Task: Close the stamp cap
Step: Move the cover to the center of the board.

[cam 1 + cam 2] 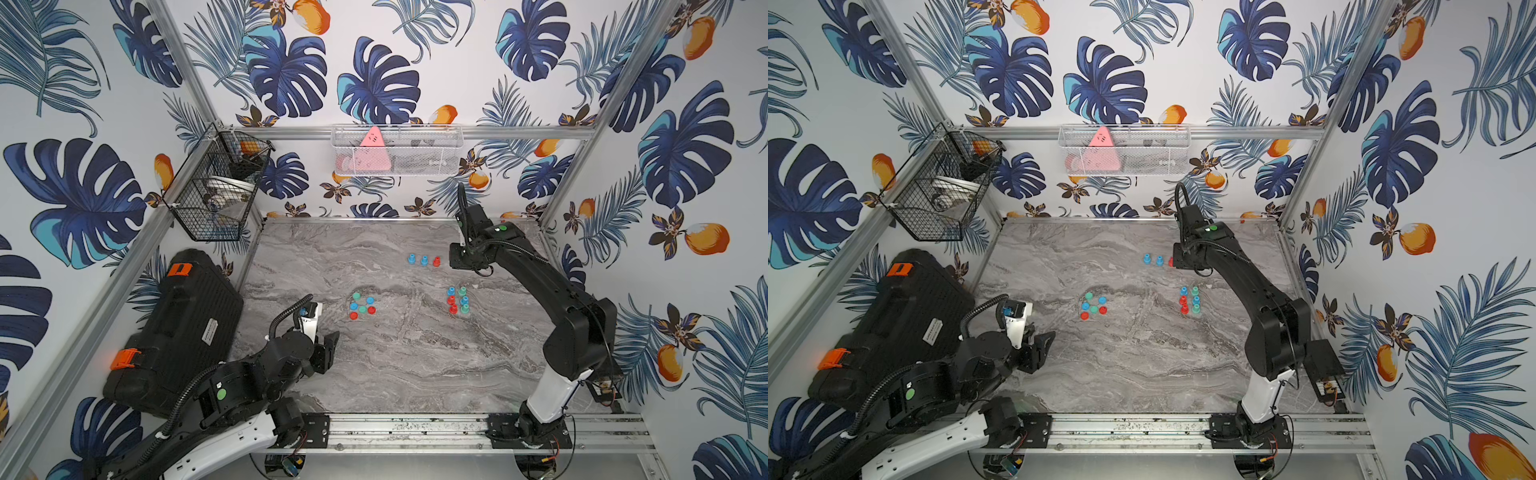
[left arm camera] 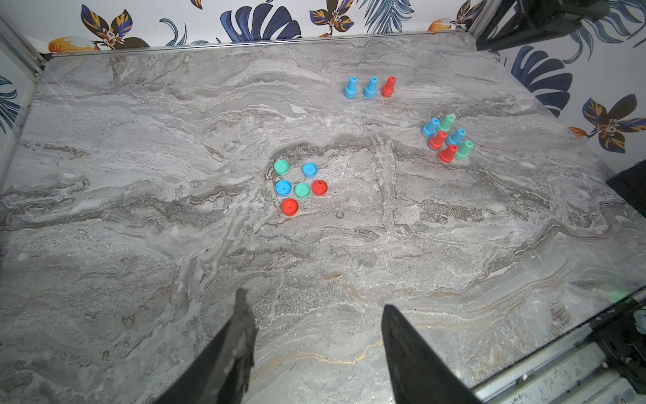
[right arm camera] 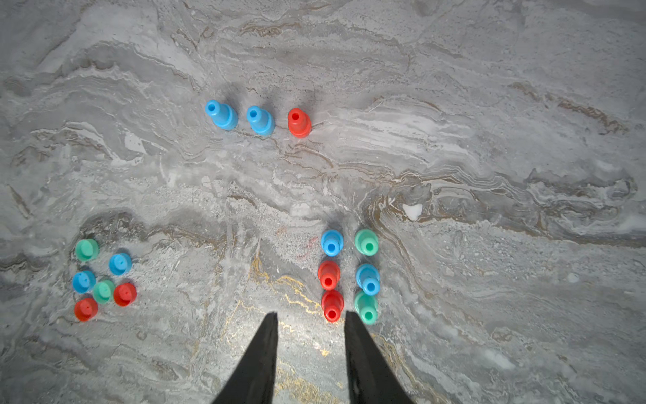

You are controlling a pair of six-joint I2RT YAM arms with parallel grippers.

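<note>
My right pincer (image 3: 311,320) hangs spread, pinching nothing. Six upright red, blue and green plastic stamps (image 3: 328,274) stand just ahead of it. The loose round plastic caps (image 3: 103,291) lie nearer my left arm (image 1: 249,374).

walls: tropical-leaf wallpaper (image 1: 374,83) | tabletop (image 1: 415,365): grey marble | left: black wire basket (image 1: 208,216) | back: white mesh basket (image 1: 432,162)

Six caps (image 2: 302,190), two green, two blue, two red, lie flat in a tight cluster. Six stamps (image 2: 438,139) stand upright in two rows of three, well apart from them. Stamp trio (image 2: 370,87), two blue and one red, upright in a line farther back.
</note>
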